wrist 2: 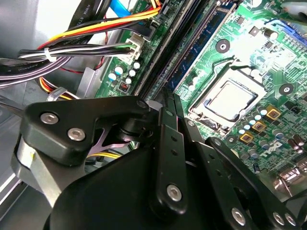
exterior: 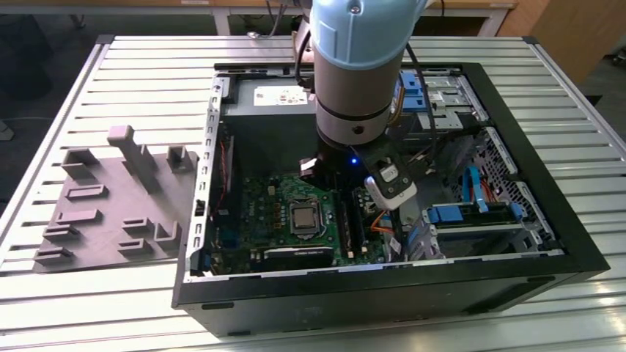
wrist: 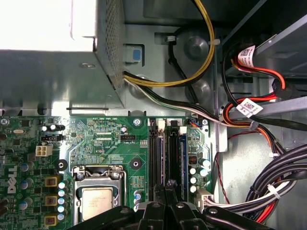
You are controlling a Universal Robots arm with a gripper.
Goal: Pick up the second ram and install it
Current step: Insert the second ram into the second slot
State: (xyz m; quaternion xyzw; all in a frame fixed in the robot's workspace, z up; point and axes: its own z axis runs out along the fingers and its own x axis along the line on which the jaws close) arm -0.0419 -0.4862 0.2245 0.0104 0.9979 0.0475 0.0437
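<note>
- One stick, the second ram (wrist 2: 200,43), stands on edge in a long slot of the green board (wrist 2: 268,43), just beside the processor socket (wrist 2: 235,103); in the second wrist view its row of bluish chips runs right down to my fingertips.
- My gripper (wrist 2: 169,96) is drawn narrow, the two black fingers (wrist 2: 165,124) pressed nearly together with no clear gap between them.
- I cannot tell whether the fingertips touch the top edge of the stick or sit just above it.
- In the first wrist view my gripper (wrist: 165,186) sits over the near end of the black slots (wrist: 154,143), beside the socket (wrist: 98,196).
- Bundled cables (wrist: 268,191) lie off the board's edge, and a yellow cable (wrist: 201,62) loops over the metal case floor.
- In the exterior view my arm (exterior: 357,73) reaches straight down into the open computer case (exterior: 391,293), which lies on a slatted table (exterior: 98,308).
- A grey plastic block (exterior: 108,205) with upright posts sits outside the case on the exterior view's left, well apart from me.
</note>
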